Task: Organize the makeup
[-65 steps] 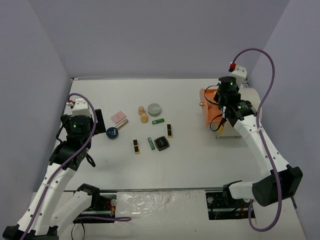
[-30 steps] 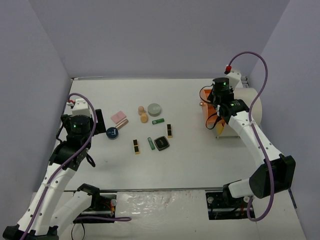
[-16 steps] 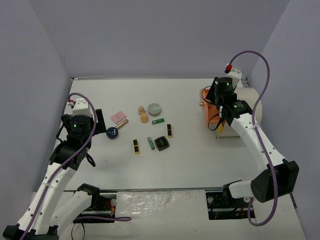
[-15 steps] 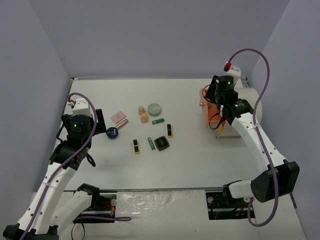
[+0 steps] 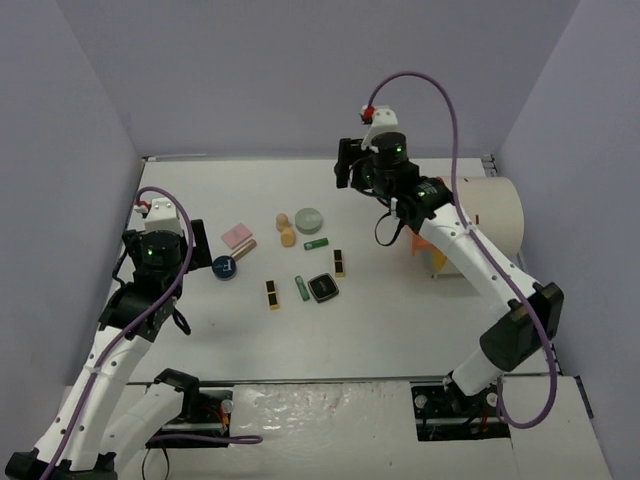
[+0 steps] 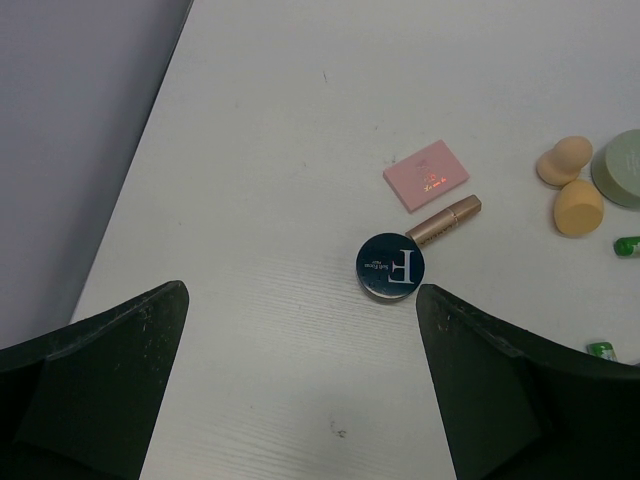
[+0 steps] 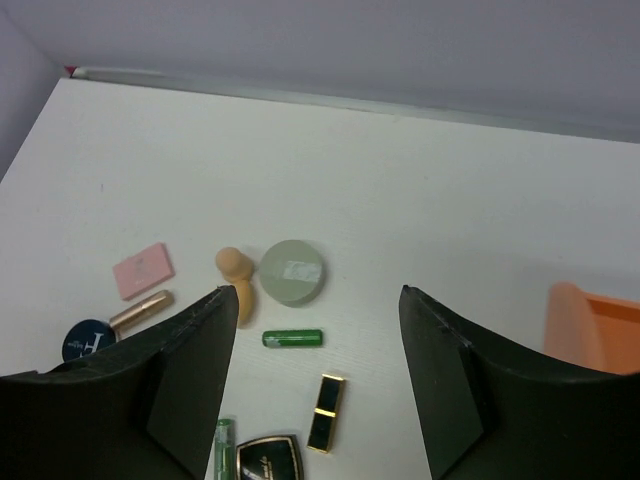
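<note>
Jaws spread wide and gripping nothing, the right gripper point(image 5: 347, 172) is hovering at upper centre of the overhead frame, with the green compact point(image 5: 309, 218) lying just below and left of it, the peach sponges point(image 5: 288, 236) beside that, and the green tube point(image 7: 292, 338) lying with its long axis left to right across the wrist view. The left gripper point(image 6: 300, 290), likewise gaping and empty, is hanging at frame left, nearer the blue compact point(image 6: 390, 266), pink palette point(image 6: 426, 175) and rose tube point(image 6: 443, 220). All are sitting loose on the table point(image 5: 400, 320) at mid-frame, well apart from the cream drum point(image 5: 495, 205) at right.
</note>
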Robot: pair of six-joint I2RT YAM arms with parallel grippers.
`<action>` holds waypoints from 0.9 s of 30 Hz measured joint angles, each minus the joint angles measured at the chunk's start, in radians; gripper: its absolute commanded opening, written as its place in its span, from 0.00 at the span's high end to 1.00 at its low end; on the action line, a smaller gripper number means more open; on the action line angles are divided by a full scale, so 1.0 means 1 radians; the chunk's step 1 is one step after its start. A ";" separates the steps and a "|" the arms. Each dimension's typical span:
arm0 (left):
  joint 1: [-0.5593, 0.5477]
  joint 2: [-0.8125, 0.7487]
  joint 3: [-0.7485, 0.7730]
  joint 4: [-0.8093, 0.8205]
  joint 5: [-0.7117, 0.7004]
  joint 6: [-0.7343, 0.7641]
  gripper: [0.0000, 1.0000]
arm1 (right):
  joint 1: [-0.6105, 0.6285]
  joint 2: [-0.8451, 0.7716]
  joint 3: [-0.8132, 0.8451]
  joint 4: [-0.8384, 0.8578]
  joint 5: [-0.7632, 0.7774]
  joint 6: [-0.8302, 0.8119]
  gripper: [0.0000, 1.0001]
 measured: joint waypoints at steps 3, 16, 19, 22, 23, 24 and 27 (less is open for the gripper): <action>0.002 0.000 0.000 0.000 0.000 0.000 0.03 | 0.050 0.107 0.025 0.017 -0.017 -0.007 0.36; 0.006 0.000 0.000 -0.002 0.000 -0.001 0.03 | 0.220 0.550 0.097 0.084 0.025 0.083 0.37; 0.006 0.000 0.000 -0.002 0.000 -0.001 0.03 | 0.245 0.622 0.127 0.111 0.044 0.111 0.37; 0.007 0.000 0.000 -0.002 0.001 -0.001 0.03 | 0.252 0.681 0.159 0.143 0.064 0.137 0.38; 0.008 0.000 0.000 -0.002 0.001 -0.001 0.03 | 0.252 0.696 0.164 0.153 0.070 0.145 0.39; 0.009 0.000 0.000 -0.002 0.002 -0.001 0.03 | 0.252 0.707 0.165 0.158 0.075 0.151 0.40; 0.010 0.000 0.000 -0.002 0.003 -0.001 0.03 | 0.251 0.738 0.169 0.174 0.092 0.168 0.43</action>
